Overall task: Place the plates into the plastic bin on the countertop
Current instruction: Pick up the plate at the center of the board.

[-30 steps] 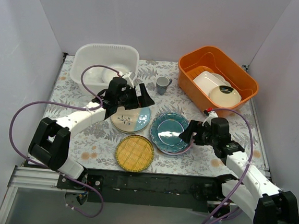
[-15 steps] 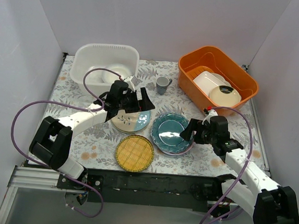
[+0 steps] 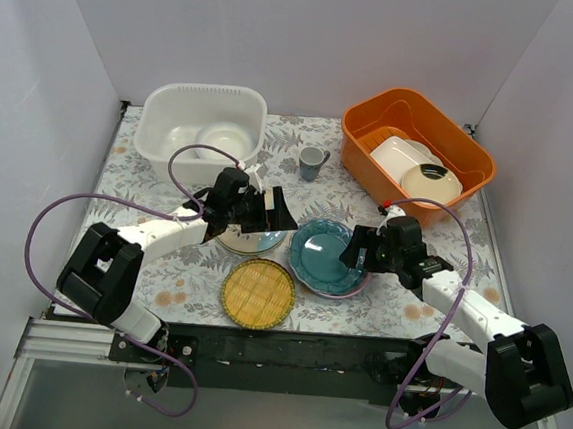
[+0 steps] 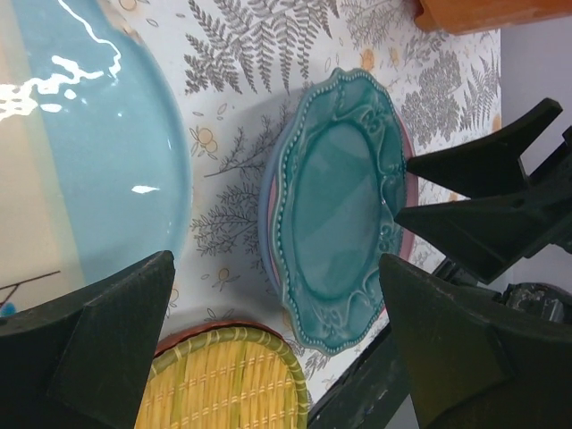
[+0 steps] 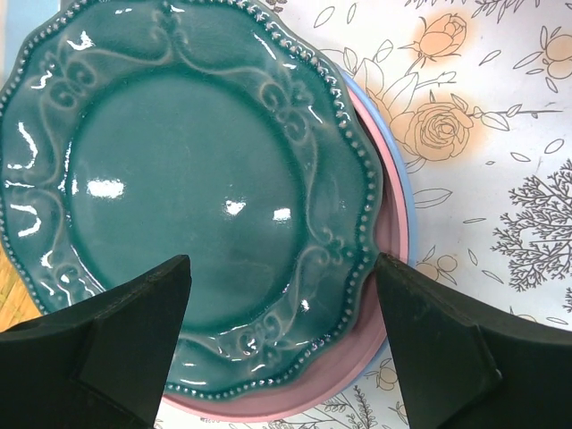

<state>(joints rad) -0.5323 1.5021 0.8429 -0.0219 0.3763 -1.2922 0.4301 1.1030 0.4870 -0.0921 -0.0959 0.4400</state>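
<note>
The left gripper and right gripper are hovering jaws apart, empty, while the teal plate, leaf-sprig plate and woven plate are lying mid table, awaiting the plastic bin at eleven o'clock.

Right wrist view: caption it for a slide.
Open right hand above teal plate stacked on pink plate and light-blue plate.

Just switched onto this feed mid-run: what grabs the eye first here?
The bright orange bin at the back right stands out most. At the table's centre the glossy teal plate lies on top of a pink plate, with the right hand open at its right edge. The left hand, also open, hovers over the cream-and-blue plate, and the white plastic bin sits at the back left.
</note>
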